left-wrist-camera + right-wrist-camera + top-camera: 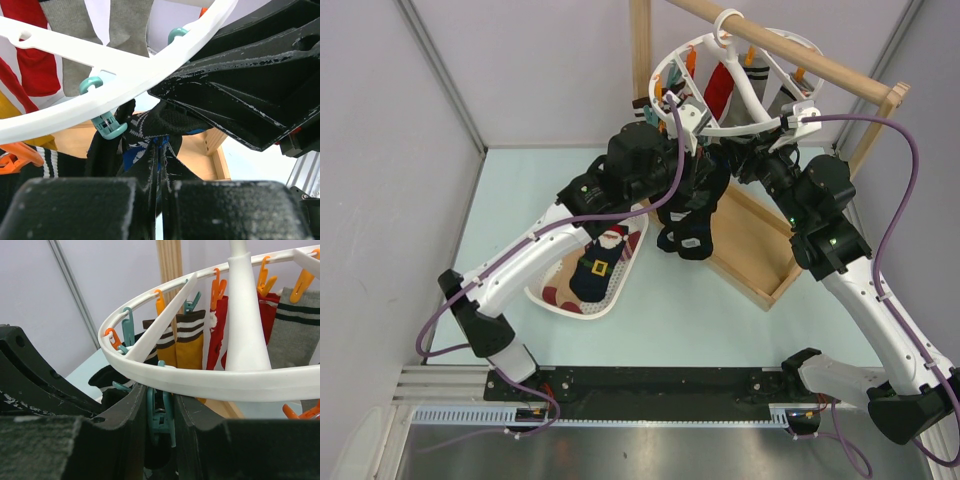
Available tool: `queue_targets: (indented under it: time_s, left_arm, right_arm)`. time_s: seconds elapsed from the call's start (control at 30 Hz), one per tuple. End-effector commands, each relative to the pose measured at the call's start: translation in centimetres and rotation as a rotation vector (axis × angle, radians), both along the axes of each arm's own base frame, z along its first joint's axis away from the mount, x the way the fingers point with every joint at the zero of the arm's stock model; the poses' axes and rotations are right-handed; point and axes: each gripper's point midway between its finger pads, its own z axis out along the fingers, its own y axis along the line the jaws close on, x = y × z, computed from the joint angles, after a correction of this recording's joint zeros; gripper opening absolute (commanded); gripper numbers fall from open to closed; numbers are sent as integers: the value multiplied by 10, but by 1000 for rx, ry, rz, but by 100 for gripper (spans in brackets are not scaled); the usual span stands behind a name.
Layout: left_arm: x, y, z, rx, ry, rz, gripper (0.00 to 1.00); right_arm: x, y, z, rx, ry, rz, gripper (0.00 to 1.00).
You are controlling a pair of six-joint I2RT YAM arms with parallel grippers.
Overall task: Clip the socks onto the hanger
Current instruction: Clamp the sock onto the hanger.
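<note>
The white ring hanger [712, 62] hangs from the wooden rail at the back, with several socks clipped to it. My left gripper [161, 150] is shut on the top edge of a black sock [150, 127] with a blue and white pattern, held just under the ring [125, 85] next to a teal clip [107, 125]. From above, this sock [688, 220] hangs down below both grippers. My right gripper [161, 400] is shut on a teal clip [161, 422] under the ring's [215, 382] near edge, pinching its handles. The two grippers meet close together.
A white tray [620, 292] on the table left of centre holds more socks, one a Santa sock [602, 262]. The wooden frame's base [752, 272] lies under the hanger, and its rail [790, 45] crosses the top. Striped yellow [187, 342], red [220, 325] and grey [295, 325] socks hang from clips.
</note>
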Motion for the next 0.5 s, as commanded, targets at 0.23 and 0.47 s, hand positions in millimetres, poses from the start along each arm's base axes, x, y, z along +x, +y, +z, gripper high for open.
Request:
queue_targets:
  time_s: [0.23,0.47]
  left_arm:
    - [-8,-2,29,-94,-28,-30,2]
    - [-3,-3,18,-80,-22,-12,20]
  right_arm:
    - [-16,-8,27,39,-55,8,57]
    - [-24,-15,36,52,-79,-2,82]
